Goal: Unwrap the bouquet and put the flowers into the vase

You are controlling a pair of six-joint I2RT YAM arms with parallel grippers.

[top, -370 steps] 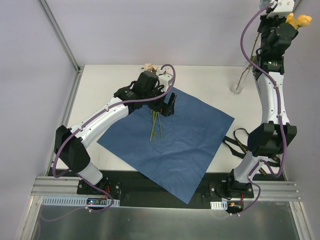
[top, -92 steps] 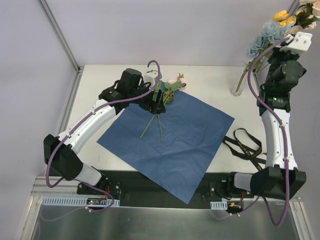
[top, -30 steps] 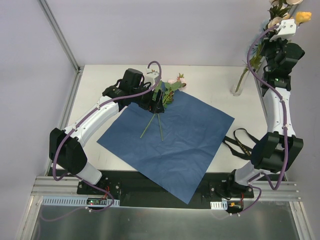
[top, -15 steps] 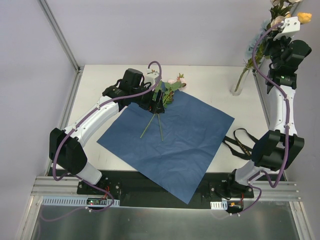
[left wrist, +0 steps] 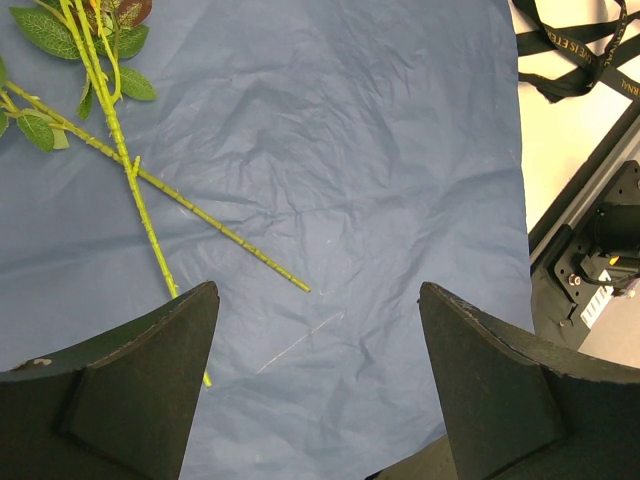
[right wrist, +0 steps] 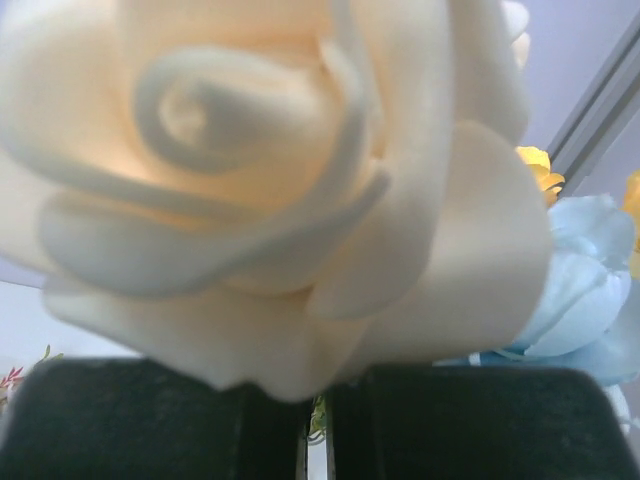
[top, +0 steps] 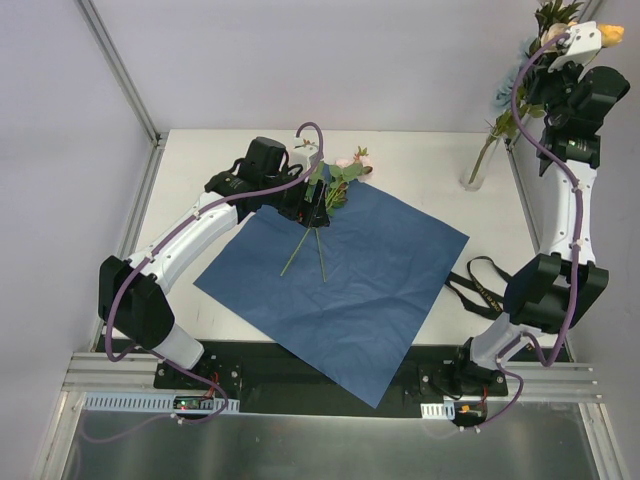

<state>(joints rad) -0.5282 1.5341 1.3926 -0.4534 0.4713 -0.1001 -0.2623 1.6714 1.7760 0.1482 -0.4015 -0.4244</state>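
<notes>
Over the last second the right tool point(right wrist: 322, 415) has drifted up and outward at the bloom end of the spray. The left tool point(left wrist: 318, 300) has not budged.

Right tool: fingers together, a cream rose point(right wrist: 270, 180) right against them (I cannot tell whether a stem is pinched between). Well below it, the vase point(top: 473, 178) holds that spray's stems, leaning. My read: one batch seated, release pending.

Left tool: wide apart, gripping nothing, over the blue paper point(left wrist: 380, 150). The remaining flowers point(left wrist: 120, 160) lie flat just ahead of one finger. The black ribbon point(top: 487, 290) lies off the paper on the desk point(top: 420, 165).
</notes>
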